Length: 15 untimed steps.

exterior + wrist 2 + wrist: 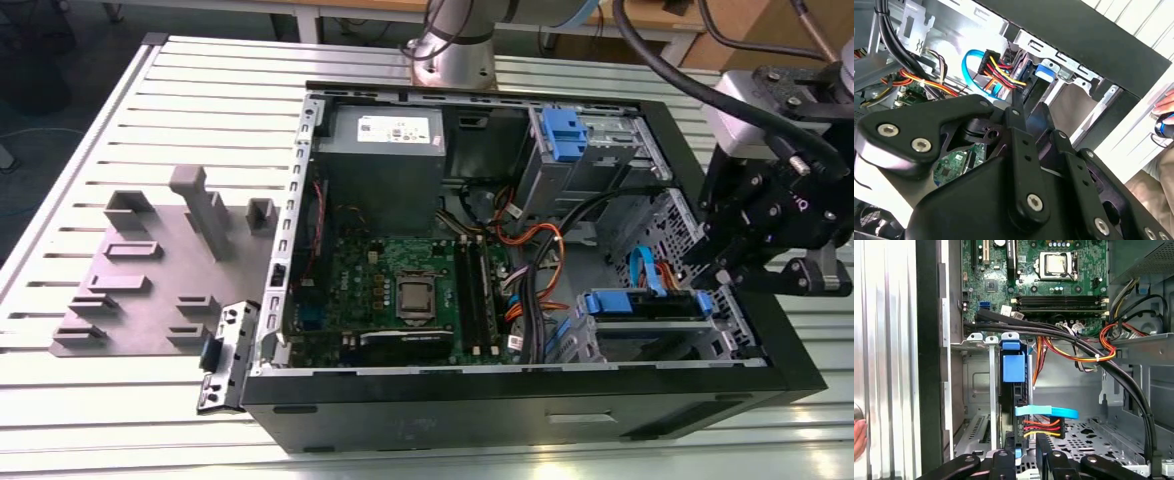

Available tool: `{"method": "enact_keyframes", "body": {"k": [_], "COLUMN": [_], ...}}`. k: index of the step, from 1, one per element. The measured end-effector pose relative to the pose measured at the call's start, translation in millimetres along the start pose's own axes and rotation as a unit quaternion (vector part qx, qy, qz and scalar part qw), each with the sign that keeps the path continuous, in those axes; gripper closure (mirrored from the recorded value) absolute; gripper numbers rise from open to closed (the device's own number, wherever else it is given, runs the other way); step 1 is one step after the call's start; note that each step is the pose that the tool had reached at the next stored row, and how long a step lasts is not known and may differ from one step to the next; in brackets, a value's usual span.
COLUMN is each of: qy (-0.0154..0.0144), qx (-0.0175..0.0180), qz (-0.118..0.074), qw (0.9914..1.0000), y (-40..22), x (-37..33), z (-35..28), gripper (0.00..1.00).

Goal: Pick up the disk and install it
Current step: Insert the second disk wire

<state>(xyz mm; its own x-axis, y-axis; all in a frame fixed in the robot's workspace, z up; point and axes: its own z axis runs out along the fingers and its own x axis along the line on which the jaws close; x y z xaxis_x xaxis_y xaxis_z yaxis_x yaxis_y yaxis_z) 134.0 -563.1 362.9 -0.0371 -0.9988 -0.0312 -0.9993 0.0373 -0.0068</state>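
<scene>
The disk (pixel 625 302) stands on edge in the grey drive cage at the front corner of the open computer case, on the exterior view's right. Its blue carrier tab (pixel 1013 367) faces the motherboard. A blue data cable and a red-yellow-black power plug (pixel 1041 427) sit at its other end. My gripper (pixel 705 290) hangs over that end, at the case's edge. In both wrist views the fingers (pixel 1004 460) straddle the disk's end, and a dark strip of the disk (pixel 1045 70) runs back between them. The gripper (pixel 1031 112) is part open above the disk.
Another blue-tabbed caddy (pixel 563 135) sits in the upper cage beside the grey power supply (pixel 384 130). Thick black cables (pixel 1079 347) and orange wires cross the case above the bay. A grey fixture plate (pixel 147 270) lies on the exterior view's left. A person's hand (pixel 1166 107) rests just outside the case.
</scene>
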Motion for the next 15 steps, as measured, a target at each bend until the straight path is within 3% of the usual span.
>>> {"method": "enact_keyframes", "body": {"k": [3, 8, 15], "qy": [0.0002, 0.0, 0.0], "qx": [0.0001, 0.002, 0.0022], "qz": [0.0, 0.0, 0.0], "qw": [1.0, 1.0, 1.0], "y": [2.1, 13.2, 15.5], "x": [0.0, 0.5, 0.6], "z": [-0.2, 0.0, 0.0], "gripper": [0.69, 0.69, 0.69]}}
